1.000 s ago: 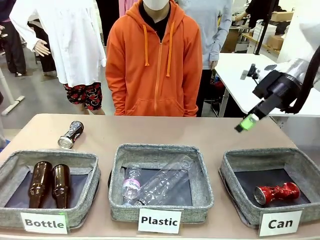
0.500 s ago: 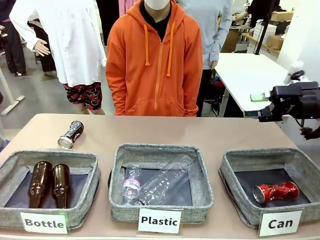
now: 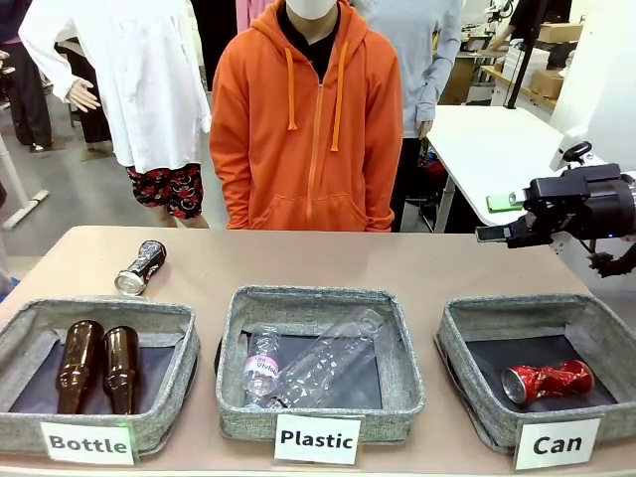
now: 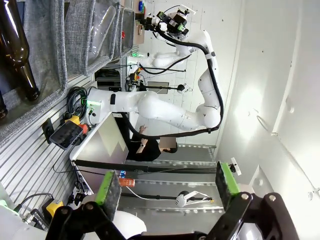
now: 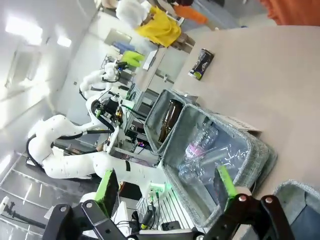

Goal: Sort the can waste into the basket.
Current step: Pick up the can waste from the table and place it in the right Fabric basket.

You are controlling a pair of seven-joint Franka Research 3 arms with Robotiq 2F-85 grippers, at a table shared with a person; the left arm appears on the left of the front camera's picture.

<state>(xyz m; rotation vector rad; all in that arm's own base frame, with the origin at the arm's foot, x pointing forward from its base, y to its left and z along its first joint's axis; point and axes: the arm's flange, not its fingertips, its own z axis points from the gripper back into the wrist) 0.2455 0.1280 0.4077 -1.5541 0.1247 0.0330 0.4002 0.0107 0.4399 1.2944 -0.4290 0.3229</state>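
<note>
The right pincer (image 3: 497, 219) hangs in the air over the desk's (image 3: 417, 263) right edge, above the far rim of the Can basket (image 3: 465, 328), with its jaws spread wide and nothing between them; its own wrist view shows the two green pads (image 5: 106, 186) well apart, with the other arm's white base and the baskets beyond the gap. The left pincer (image 4: 167, 182) is likewise open and empty in its wrist view, which looks away from the desk toward the room (one brown bottle and a grey basket wall sit at the upper left of that picture). The red can (image 3: 547, 382), crushed and shiny, lies on its side on the dark lining inside the Can basket, which stands at the desk's near-right corner. The dark can (image 3: 140, 267) lies on its side on the bare desk toward the far-left corner, just beyond the Bottle basket (image 3: 30, 316), its silver end turned toward the near edge; no pincer is near it. Along the near edge, the Bottle basket holds two brown bottles (image 3: 79, 366) side by side, and the Plastic basket (image 3: 298, 298) in the middle holds clear plastic bottles (image 3: 318, 370). A person (image 3: 308, 129) in an orange hoodie stands at the desk's far edge, with no hand over the desk.
</note>
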